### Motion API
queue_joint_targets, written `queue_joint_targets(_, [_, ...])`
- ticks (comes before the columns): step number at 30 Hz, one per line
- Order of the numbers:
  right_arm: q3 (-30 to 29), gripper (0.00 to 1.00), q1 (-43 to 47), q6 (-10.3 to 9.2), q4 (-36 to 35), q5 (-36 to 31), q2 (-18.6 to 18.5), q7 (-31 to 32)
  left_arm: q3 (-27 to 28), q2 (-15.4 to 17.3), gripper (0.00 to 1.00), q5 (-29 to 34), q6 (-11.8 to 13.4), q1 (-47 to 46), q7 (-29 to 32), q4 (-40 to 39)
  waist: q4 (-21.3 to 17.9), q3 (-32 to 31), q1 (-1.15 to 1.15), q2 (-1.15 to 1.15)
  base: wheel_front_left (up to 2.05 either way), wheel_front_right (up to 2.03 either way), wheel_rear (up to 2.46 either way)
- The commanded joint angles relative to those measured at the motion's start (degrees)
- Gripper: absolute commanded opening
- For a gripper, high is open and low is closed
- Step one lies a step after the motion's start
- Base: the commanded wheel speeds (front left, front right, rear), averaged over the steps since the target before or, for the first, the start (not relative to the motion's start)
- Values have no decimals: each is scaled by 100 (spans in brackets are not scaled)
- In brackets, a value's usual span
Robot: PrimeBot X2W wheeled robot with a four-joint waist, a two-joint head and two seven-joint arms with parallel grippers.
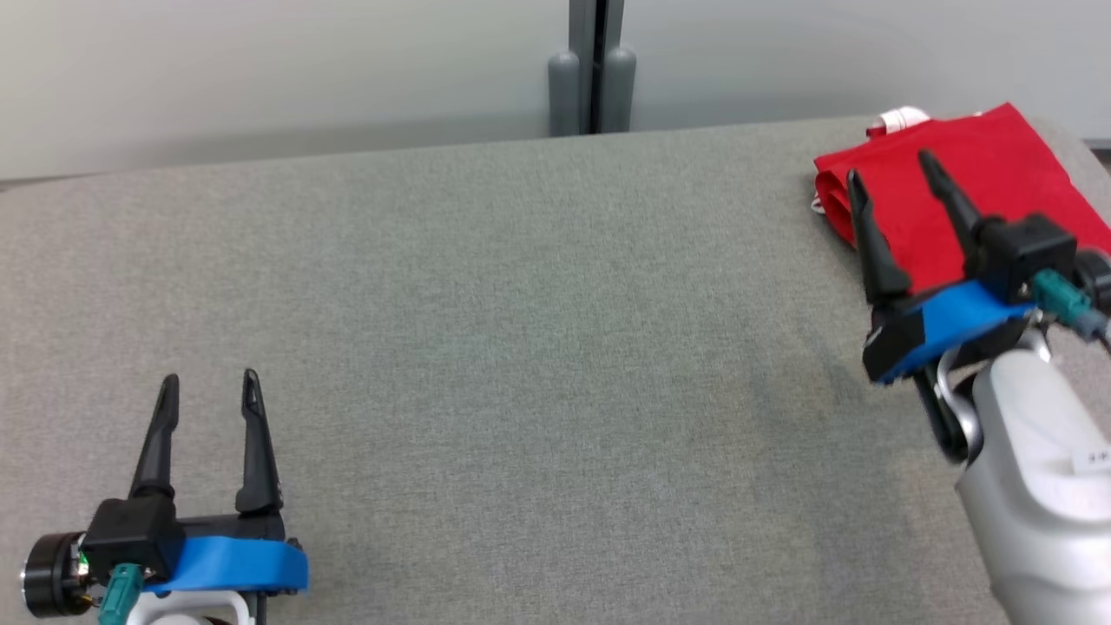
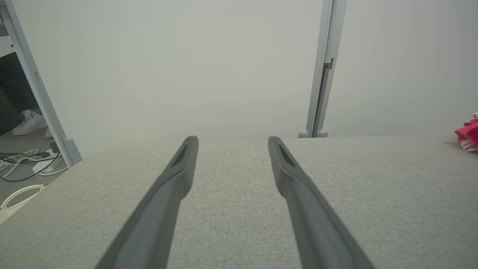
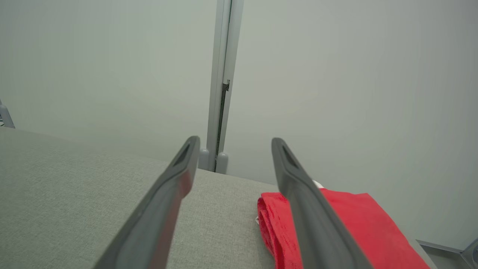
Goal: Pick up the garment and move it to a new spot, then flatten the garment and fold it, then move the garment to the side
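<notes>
Where the head view looks down on the grey padded table (image 1: 538, 347), the grey post (image 1: 592, 69) stands behind the middle of its far edge and serves as reference. The red garment (image 1: 1015, 165), folded into a flat packet with a scrap of white trim at its far side, lies well to the right of the post, at the table's far right corner. The right gripper (image 1: 891, 165) is to the right of the post, its two dark fingers spread wide with nothing between them; they overlap the garment's near left part, and whether they touch the cloth cannot be told. The left gripper (image 1: 211, 377) sits far to the left of the post and much nearer the robot, fingers a moderate gap apart and empty, over bare table. From the left wrist view, the left gripper (image 2: 232, 139) has its fingers apart over the table (image 2: 231, 209), holding nothing; the post (image 2: 321, 74) rises just right of the right fingertip, and a red-and-white striped edge of the garment (image 2: 467, 135) lies far right of the post. Left of the post, beyond the table's corner, cables (image 2: 22, 164) and a white shoe (image 2: 28, 125) are on the floor. From the right wrist view, the right gripper (image 3: 235, 139) is wide and empty, with the post (image 3: 222, 74) rising between its fingertips. The garment (image 3: 358, 220) lies right of the post on the table (image 3: 74, 194), partly behind the right finger.
</notes>
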Motion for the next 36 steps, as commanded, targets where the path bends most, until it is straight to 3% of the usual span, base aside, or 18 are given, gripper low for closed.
queue_joint_targets(1, [-18,100,232,1,-92,67,43,-33,-20,-22,100,39,23,68,-12,19,86,-202,2,0,0,0,0])
queue_joint_targets(11, [-457,100,1917,1,-922,301,393,-35,-145,-120,100,9,10,349,-12,212,175,-673,2,0,0,0,0])
queue_joint_targets(21, [-830,100,3182,1,-2253,28,913,258,-244,-171,100,10,-17,450,-13,282,218,-835,2,0,0,0,0])
queue_joint_targets(29, [-915,100,3759,1,-3189,-110,1044,671,-290,-196,100,-17,-1,479,-12,286,328,-929,2,0,0,0,0])
queue_joint_targets(36, [-908,100,4009,1,-3473,96,1048,878,-314,-183,100,-43,-2,492,-12,260,418,-951,2,0,0,0,0])
